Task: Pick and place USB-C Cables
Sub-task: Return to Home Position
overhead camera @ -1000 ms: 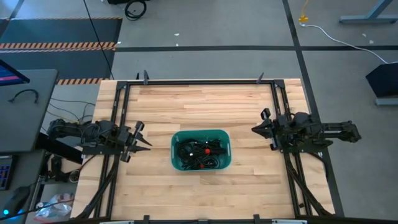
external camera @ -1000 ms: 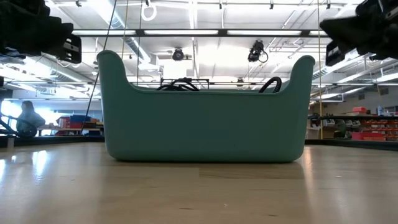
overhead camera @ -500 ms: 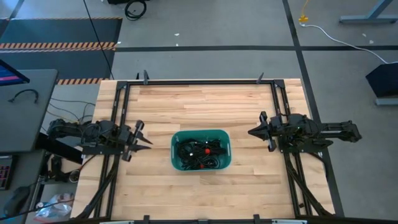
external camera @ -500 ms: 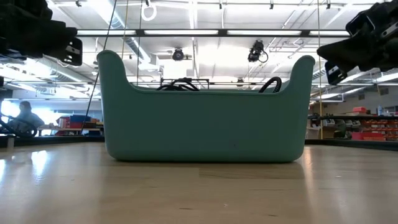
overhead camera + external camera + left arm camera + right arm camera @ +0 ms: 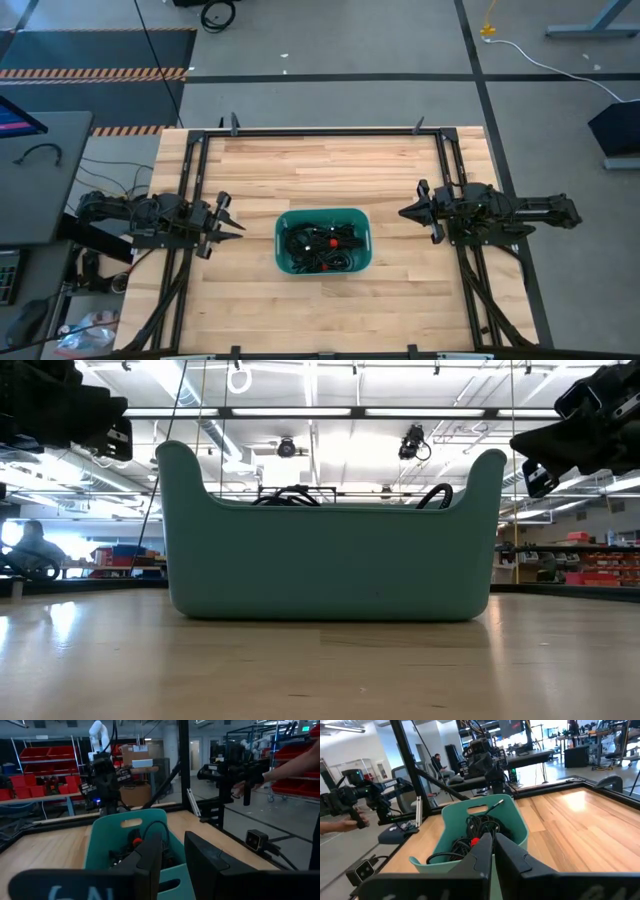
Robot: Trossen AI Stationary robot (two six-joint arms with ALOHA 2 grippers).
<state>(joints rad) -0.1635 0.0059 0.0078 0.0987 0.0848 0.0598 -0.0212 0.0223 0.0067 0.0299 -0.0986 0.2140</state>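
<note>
Overhead, the green bin [image 5: 279, 240] sits at the centre of the tabletop [image 5: 320, 170]. The USB-C Cables [image 5: 318, 245] are heaped inside it as one black tangle, a red tie [image 5: 333, 240] showing near the middle. The left hand [image 5: 232, 227] hangs at centre left and the right hand [image 5: 407, 212] at centre right, each well apart from the bin and pointing toward it. Only the wrist views settle the grip: the left hand's fingers [image 5: 150, 862] stand slightly parted and empty, the right hand's pressed together on nothing. At tabletop level the bin's wall hides the heap; just two cable loops [image 5: 290, 493] peek over its rim.
</note>
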